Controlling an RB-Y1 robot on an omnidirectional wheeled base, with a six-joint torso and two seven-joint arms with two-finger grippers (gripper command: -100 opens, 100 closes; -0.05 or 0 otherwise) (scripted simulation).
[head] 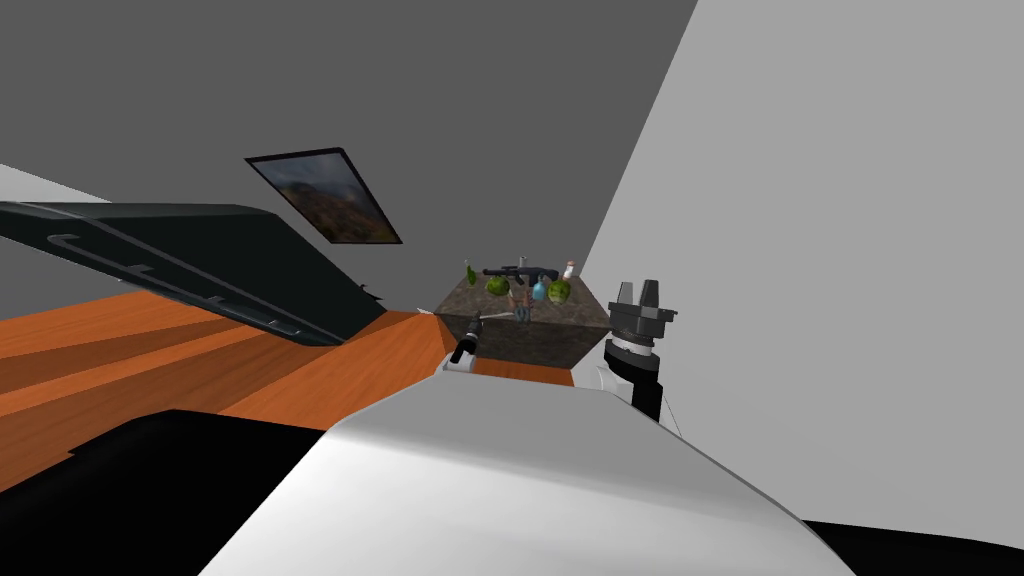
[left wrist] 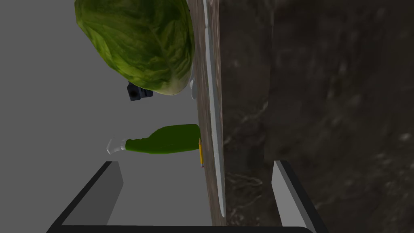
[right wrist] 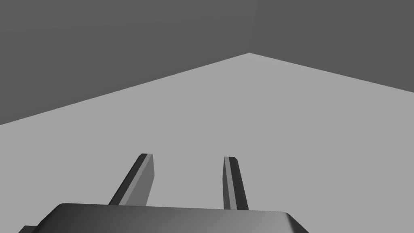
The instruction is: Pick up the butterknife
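Observation:
The butterknife (left wrist: 213, 101) is a long thin silver blade lying flat on the dark stone counter (left wrist: 315, 121), close to its edge. My left gripper (left wrist: 198, 174) is open, and the knife's near end sits between its fingers (left wrist: 115, 178), closer to one of them and touched by neither. In the head view the left gripper (head: 466, 347) is at the counter's (head: 520, 335) near corner. My right gripper (head: 637, 292) is raised beside the counter, away from the knife, its fingers (right wrist: 145, 174) open and empty.
A lettuce head (left wrist: 137, 40), a green bottle (left wrist: 165, 139) and a yellow pencil (left wrist: 201, 153) are farther back than the knife. More items (head: 540, 285) crowd the counter's far side. A dark cabinet (head: 200, 270) lies to the left, a light wall (head: 850, 250) to the right.

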